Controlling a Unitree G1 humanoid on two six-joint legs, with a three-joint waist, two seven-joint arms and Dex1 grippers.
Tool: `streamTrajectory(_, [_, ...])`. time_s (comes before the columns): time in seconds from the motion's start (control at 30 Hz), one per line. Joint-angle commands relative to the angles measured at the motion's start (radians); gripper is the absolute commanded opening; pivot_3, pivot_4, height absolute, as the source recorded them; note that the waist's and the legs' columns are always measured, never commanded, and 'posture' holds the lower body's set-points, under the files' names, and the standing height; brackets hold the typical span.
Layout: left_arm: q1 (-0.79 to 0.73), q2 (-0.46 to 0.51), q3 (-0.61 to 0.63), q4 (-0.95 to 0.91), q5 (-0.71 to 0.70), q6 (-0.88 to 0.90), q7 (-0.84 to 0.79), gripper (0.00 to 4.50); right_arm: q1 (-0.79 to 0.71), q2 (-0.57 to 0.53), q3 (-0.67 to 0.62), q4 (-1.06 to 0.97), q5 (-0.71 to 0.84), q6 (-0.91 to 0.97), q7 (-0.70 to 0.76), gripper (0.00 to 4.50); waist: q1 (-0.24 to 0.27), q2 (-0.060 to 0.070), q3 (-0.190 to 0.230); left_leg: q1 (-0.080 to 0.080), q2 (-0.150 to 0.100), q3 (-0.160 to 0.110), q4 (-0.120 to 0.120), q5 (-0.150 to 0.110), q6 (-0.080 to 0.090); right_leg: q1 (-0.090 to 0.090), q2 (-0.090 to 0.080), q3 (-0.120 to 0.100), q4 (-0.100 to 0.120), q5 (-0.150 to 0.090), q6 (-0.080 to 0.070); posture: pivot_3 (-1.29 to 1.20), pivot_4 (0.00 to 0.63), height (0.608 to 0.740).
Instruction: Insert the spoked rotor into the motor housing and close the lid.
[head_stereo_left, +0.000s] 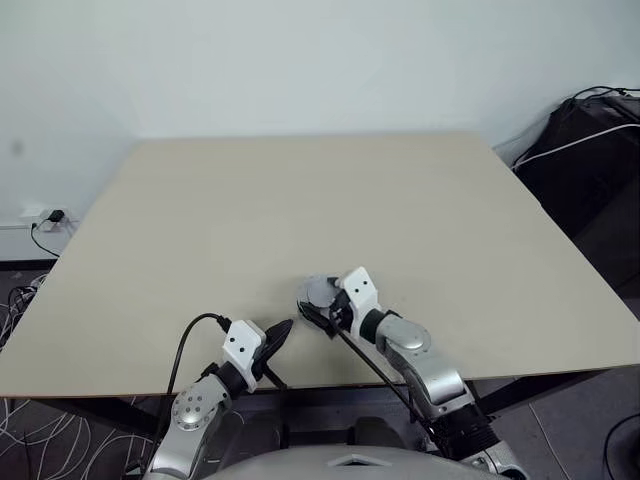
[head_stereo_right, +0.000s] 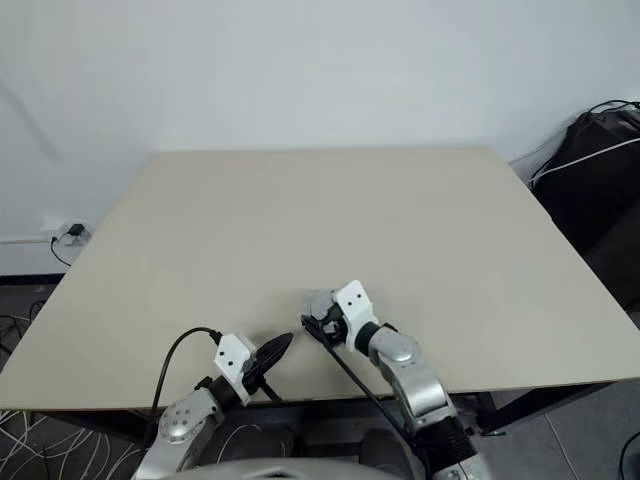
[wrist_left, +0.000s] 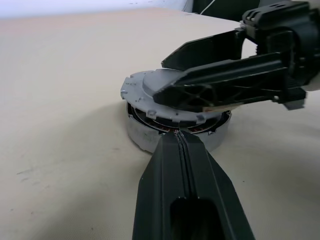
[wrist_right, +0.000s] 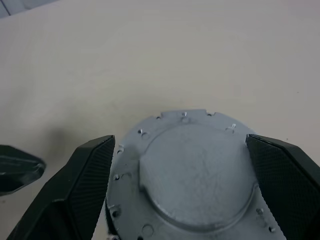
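Near the front edge of a smooth, matte beige worktop (head_stereo_left: 300, 220) stands the motor housing (wrist_left: 150, 137), a short round puck with a pale grey wall; dark copper-brown windings show in the gap beneath its cover. On top of it sits the lid (wrist_right: 197, 175), a dull silver-grey cast-metal disc with a raised, grainy round centre and a thin flange pierced by small holes and notches. In the left wrist view the lid lies slightly tilted, its near edge lifted off the housing.

The right gripper (wrist_right: 185, 180) is spread wide, its 2 black fingers (wrist_right: 85, 175) with crosshatched pads standing on either side of the lid, clear of its rim, holding nothing.

The left gripper (head_stereo_left: 280, 335) is fully closed, its 2 smooth black fingers (wrist_left: 182, 170) pressed into 1 wedge whose tip lies right against the housing's near wall; actual contact cannot be told.

A dark bag (head_stereo_left: 590, 150) with cables lies on the floor beyond the worktop's right corner.
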Motion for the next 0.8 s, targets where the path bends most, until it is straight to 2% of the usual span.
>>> streamTrajectory(0.03, [-0.004, 0.000, 0.008, -0.029, -0.006, -0.013, 0.002, 0.00, -0.019, 0.006, -0.014, 0.001, -0.007, -0.024, -0.011, 4.49, 0.000, 0.000, 0.000, 0.000, 0.000, 0.000, 0.000, 0.000, 0.000, 0.000, 0.000, 0.000, 0.000, 0.000, 0.000, 0.00, 0.000, 0.740])
streamTrajectory(0.23, [0.000, -0.003, 0.009, -0.034, -0.006, -0.011, 0.003, 0.00, -0.016, 0.000, -0.011, -0.002, -0.012, -0.014, -0.007, 4.49, 0.000, 0.000, 0.000, 0.000, 0.000, 0.000, 0.000, 0.000, 0.000, 0.000, 0.000, 0.000, 0.000, 0.000, -0.001, 0.00, 0.000, 0.740])
streamTrajectory(0.33, [0.000, -0.003, 0.009, -0.036, -0.006, -0.009, 0.003, 0.00, -0.015, -0.005, -0.015, -0.015, -0.008, -0.011, -0.005, 3.91, 0.000, 0.000, 0.000, 0.000, 0.000, 0.000, 0.000, 0.000, 0.000, 0.000, 0.000, 0.000, 0.000, 0.000, 0.000, 0.00, 0.000, 0.740])
streamTrajectory(0.4, [0.000, -0.003, 0.009, -0.037, -0.006, -0.008, 0.003, 0.00, -0.014, -0.007, -0.019, -0.028, -0.002, -0.004, -0.003, 3.26, 0.000, 0.000, 0.000, 0.000, 0.000, 0.000, 0.000, 0.000, 0.000, 0.000, 0.000, 0.000, 0.000, 0.000, 0.000, 0.00, 0.000, 0.740])
streamTrajectory(0.8, [0.001, -0.003, 0.006, -0.042, -0.008, -0.003, 0.001, 0.00, -0.020, -0.045, -0.008, -0.056, -0.002, 0.047, 0.035, 3.24, 0.002, 0.000, 0.000, 0.000, 0.000, 0.000, 0.000, 0.000, 0.000, 0.000, 0.000, 0.000, 0.000, 0.000, 0.000, 0.00, 0.000, 0.740])
